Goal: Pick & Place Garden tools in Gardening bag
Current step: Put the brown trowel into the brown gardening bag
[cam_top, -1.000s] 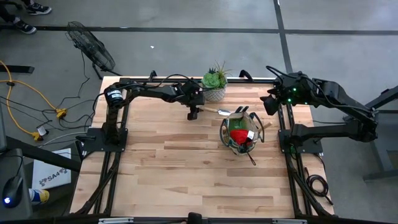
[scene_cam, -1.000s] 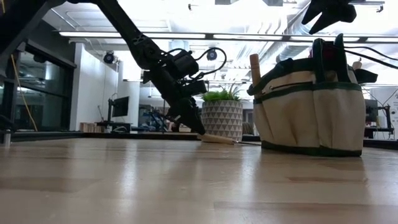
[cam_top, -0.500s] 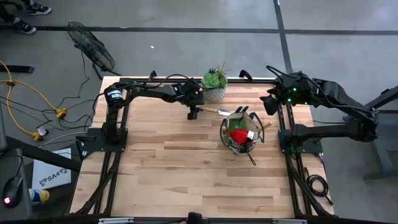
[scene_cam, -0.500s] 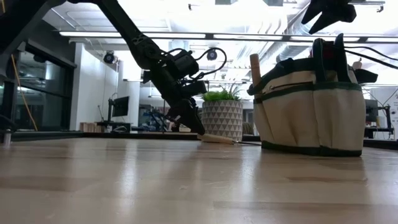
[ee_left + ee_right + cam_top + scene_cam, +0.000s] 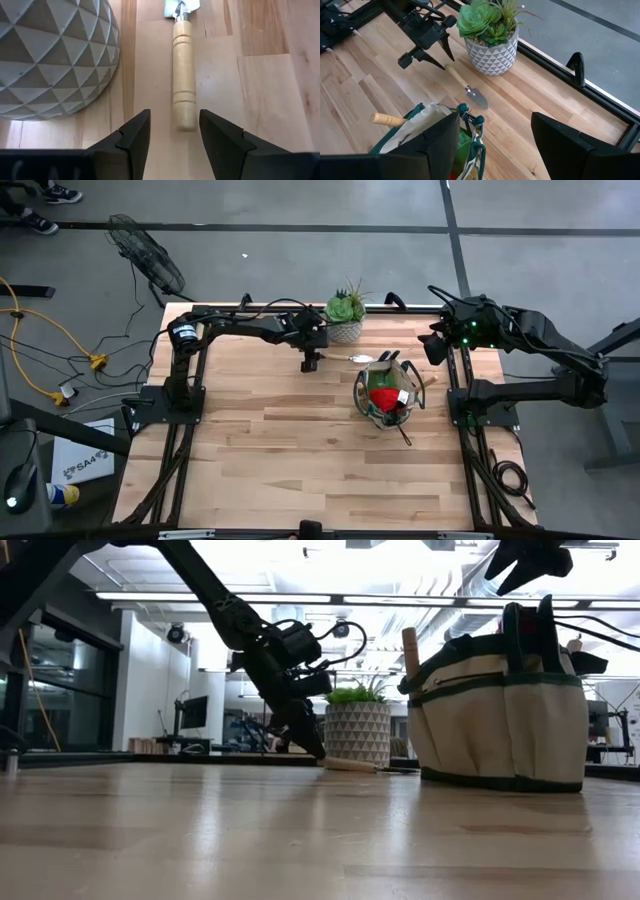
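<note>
A wooden-handled metal trowel (image 5: 183,70) lies flat on the table beside the white patterned pot (image 5: 50,55), its blade (image 5: 480,98) toward the khaki gardening bag (image 5: 388,395). My left gripper (image 5: 172,117) is open and low at the table. Its fingers stand on either side of the handle's free end (image 5: 184,122) without touching it. It also shows in the high view (image 5: 311,364) and the low view (image 5: 320,750). My right gripper (image 5: 495,120) is open and empty, raised at the table's far right (image 5: 432,345). The bag holds a red cone piece (image 5: 383,397) and other tools.
The succulent in its pot (image 5: 346,320) stands at the far edge, close behind the trowel. The bag (image 5: 500,710) stands upright right of centre, with a wooden handle (image 5: 409,645) and dark handles (image 5: 530,620) sticking out. Bare tabletop (image 5: 280,450) lies toward the near edge.
</note>
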Motion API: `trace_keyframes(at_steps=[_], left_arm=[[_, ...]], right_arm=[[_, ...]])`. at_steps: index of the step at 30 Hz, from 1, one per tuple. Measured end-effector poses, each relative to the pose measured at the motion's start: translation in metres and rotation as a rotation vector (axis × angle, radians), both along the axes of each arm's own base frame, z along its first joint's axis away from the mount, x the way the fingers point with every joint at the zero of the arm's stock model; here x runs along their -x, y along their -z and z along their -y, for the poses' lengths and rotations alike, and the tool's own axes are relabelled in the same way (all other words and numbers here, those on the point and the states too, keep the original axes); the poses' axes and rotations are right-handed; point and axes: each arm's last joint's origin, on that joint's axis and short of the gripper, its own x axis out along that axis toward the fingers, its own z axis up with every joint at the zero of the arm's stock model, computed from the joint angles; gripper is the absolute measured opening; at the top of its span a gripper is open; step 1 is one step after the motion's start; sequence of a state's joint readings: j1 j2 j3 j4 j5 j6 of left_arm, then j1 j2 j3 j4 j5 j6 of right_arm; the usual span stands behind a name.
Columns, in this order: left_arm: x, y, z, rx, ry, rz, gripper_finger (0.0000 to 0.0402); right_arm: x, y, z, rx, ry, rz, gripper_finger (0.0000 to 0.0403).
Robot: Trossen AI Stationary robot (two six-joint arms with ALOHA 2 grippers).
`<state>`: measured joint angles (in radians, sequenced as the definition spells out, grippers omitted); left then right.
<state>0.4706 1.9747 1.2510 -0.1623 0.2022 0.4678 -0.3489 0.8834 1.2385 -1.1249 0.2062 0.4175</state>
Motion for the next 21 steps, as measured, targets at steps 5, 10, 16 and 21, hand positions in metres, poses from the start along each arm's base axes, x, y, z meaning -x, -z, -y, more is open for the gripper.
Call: trace_keyframes(at_steps=[5,10,16,21], left_arm=[[0.0001,0.0001,0.0001,0.001,-0.001,-0.002,0.0164],[0.0006,0.0006,0.0003,-0.01,0.016,-0.011,0.0164],[0.0007,0.0044,0.0004,-0.021,0.039,-0.027,0.0164],[0.0006,0.0043,0.0003,-0.022,0.04,-0.025,0.0164]], right_arm=[[0.0,0.0,0.0,0.0,0.0,0.0,0.0238],[0.0001,0.0,0.0,0.0,0.0,0.0,0.0238],[0.0,0.0,0.0,0.0,0.0,0.0,0.0238],[0.0,0.0,0.0,0.0,0.0,0.0,0.0238]])
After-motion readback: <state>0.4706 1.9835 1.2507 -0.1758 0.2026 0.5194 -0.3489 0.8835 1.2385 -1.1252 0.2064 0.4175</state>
